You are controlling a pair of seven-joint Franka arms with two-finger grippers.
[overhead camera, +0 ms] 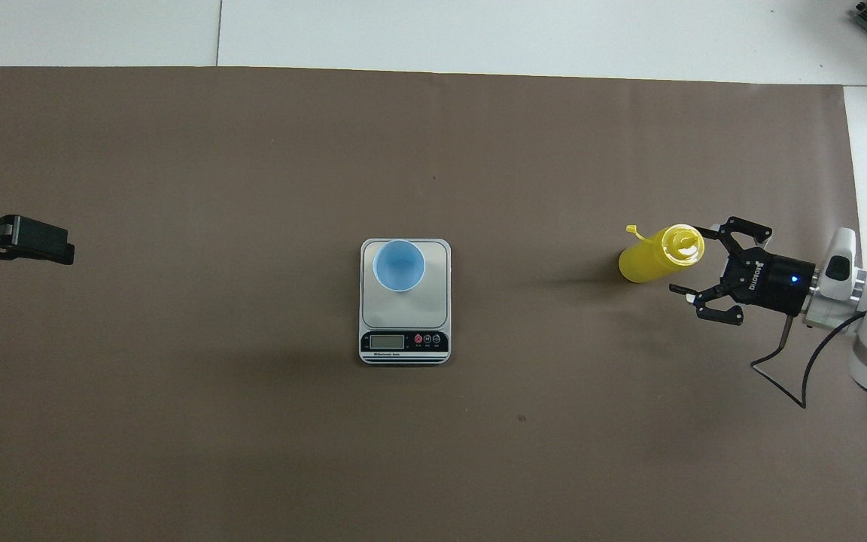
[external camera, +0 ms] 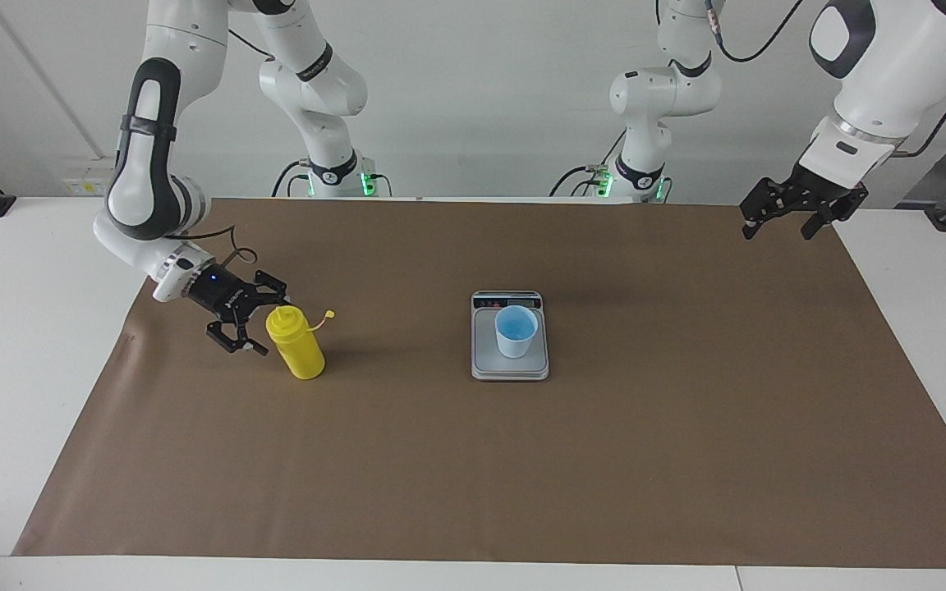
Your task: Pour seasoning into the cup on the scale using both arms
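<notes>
In the facing view, the right gripper (external camera: 253, 322) was seen with its fingers spread, low over the brown mat (external camera: 473, 492) just beside the upright seasoning (external camera: 296, 343), whose long axis stood vertical. The bottle lay toward the table's middle from that gripper, well apart from the cup (external camera: 516, 331) on the scale (external camera: 510, 366). The left gripper (external camera: 779, 223), likewise spread and empty, was held waiting over the mat's side edge at the left arm's end.
</notes>
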